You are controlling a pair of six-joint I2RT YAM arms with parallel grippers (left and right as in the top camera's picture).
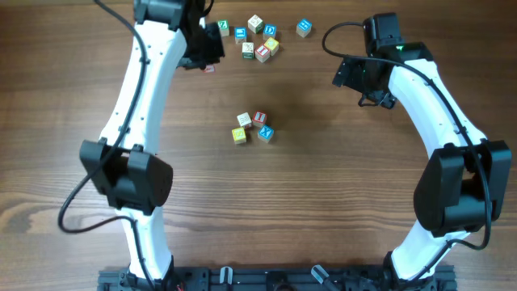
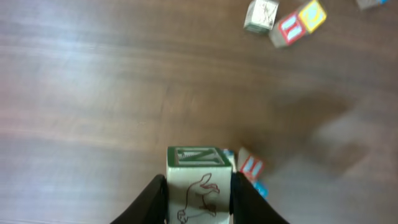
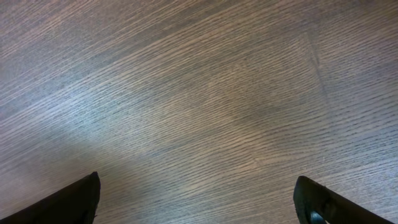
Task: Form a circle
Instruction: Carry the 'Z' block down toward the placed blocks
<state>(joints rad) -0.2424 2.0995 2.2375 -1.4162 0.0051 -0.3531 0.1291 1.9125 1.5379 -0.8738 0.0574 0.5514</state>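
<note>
Wood-grain tabletop (image 1: pixel 339 186), overhead: you see the circle (image 1: pixel 251 126), four small cubes, mid-table. Left wrist: your left gripper (image 2: pixel 199 182) clenches a cream cube (image 2: pixel 198 158) with a green letter. Right wrist: your right gripper (image 3: pixel 196 180) gapes over streaked grain.

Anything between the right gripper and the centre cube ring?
Nothing: overhead view shows only bare table between the open right gripper and the cube ring.

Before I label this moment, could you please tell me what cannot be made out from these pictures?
Left wrist: the green-N cube in the left gripper is cut off by the bottom edge.
Overhead: that grip hides under the wrist; letters on the circle are too small.
Right wrist: only table; the right gripper is mostly cropped.
</note>
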